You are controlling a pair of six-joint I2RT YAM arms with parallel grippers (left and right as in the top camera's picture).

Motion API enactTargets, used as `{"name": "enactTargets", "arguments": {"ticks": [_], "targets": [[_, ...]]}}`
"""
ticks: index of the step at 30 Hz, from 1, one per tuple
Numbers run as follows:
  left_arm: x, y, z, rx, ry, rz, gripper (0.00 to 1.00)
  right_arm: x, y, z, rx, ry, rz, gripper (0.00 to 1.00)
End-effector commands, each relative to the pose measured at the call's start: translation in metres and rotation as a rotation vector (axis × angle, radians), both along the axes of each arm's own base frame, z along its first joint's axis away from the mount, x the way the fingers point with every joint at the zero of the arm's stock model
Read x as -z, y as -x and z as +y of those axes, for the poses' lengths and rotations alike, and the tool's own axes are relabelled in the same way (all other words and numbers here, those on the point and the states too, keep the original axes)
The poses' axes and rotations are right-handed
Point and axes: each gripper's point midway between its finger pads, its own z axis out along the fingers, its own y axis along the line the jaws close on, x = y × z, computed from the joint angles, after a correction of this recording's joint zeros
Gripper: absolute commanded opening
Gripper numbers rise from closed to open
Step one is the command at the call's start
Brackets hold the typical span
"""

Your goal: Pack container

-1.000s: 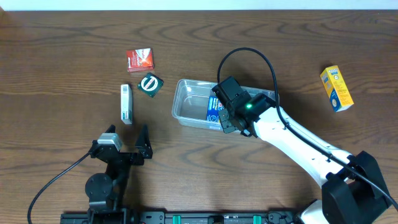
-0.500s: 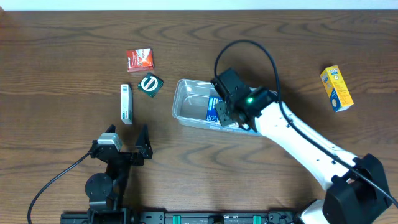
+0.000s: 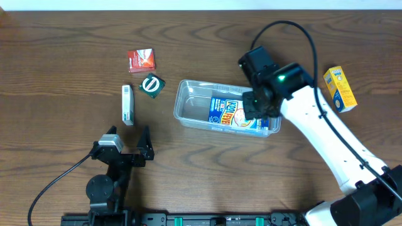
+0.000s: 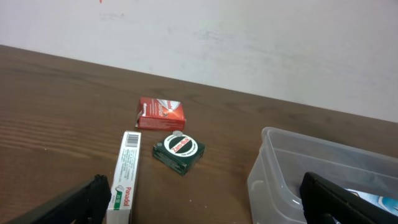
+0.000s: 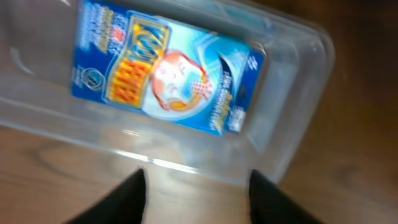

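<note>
Two apart, empty: left gripper [image 4: 202, 199], right gripper [image 5: 199, 196]; blue box [image 5: 165, 74] in container [image 5: 314, 68]; yellow box [image 3: 340, 90] overhead only.

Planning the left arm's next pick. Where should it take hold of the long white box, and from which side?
Take the white box across its narrow width, near mid-length, coming down from above. It lies on the table long and slim, its length pointing away from the open left gripper, so both long sides are free. The green box sits apart, probably clear of the jaws.
</note>
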Motion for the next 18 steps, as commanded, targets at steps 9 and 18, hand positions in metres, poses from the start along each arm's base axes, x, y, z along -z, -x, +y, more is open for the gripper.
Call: {"name": "enactTargets", "arguments": {"ticks": [9, 18], "targets": [[0.017, 0.000, 0.000, 0.003, -0.007, 0.048, 0.98, -0.017, 0.042, 0.014, -0.082, -0.056, 0.076, 0.01], [0.017, 0.000, 0.000, 0.003, -0.007, 0.048, 0.98, 0.025, 0.062, 0.013, -0.108, -0.005, 0.145, 0.02]]}}
